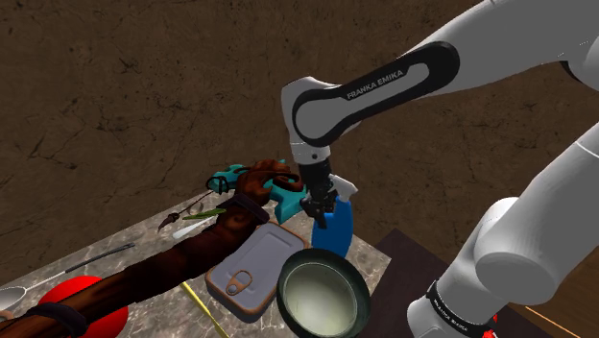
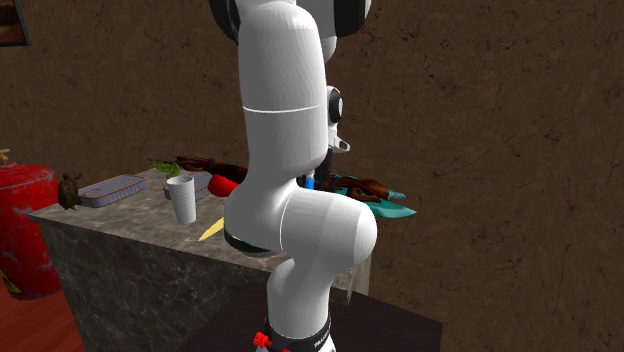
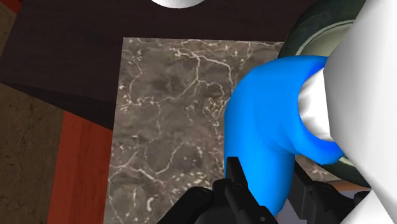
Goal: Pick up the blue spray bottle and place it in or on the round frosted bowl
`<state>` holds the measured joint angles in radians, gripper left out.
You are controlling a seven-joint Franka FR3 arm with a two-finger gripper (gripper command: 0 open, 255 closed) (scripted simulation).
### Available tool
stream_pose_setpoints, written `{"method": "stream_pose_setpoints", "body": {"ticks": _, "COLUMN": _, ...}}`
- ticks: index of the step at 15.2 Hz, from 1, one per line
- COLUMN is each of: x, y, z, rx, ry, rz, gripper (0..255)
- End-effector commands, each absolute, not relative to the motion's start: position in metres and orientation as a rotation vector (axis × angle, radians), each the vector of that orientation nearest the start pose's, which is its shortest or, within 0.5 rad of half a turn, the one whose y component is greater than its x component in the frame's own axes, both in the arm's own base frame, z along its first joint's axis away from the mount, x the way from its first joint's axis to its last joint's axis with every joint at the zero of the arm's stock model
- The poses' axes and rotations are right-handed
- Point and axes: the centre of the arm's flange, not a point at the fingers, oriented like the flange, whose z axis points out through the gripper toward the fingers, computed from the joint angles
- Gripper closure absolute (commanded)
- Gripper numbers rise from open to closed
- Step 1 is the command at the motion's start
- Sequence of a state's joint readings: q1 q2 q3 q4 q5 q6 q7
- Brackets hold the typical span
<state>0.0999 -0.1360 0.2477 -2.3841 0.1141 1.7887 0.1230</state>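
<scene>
The blue spray bottle stands near the marble counter's corner, right behind the round bowl, which has a dark rim and a pale frosted inside. My black gripper comes down on the bottle from above and is shut on it. In the wrist view the blue spray bottle sits clasped between both fingers, its white part pointing towards the bowl's rim. In the second exterior view my own arm hides most of it; a sliver of the blue bottle shows.
A grey tin lies beside the bowl. A long brown branch-like object crosses the counter, with a teal piece behind it and a red ball at the shoulder view's left. A white cup stands on the counter.
</scene>
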Motion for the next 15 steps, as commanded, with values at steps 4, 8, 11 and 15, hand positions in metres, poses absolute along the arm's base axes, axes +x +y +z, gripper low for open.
{"method": "stream_pose_setpoints", "body": {"ticks": 4, "x": 0.393, "y": 0.152, "z": 0.371, "rx": -3.083, "ry": -0.253, "rz": 0.734, "gripper": 255}}
{"method": "stream_pose_setpoints", "body": {"ticks": 8, "x": 0.393, "y": 0.152, "z": 0.392, "rx": -3.083, "ry": -0.253, "rz": 0.734, "gripper": 255}}
{"method": "stream_pose_setpoints", "body": {"ticks": 11, "x": 0.393, "y": 0.152, "z": 0.408, "rx": -3.083, "ry": -0.253, "rz": 0.734, "gripper": 255}}
{"method": "stream_pose_setpoints", "body": {"ticks": 15, "x": 0.393, "y": 0.152, "z": 0.429, "rx": -3.083, "ry": -0.253, "rz": 0.734, "gripper": 255}}
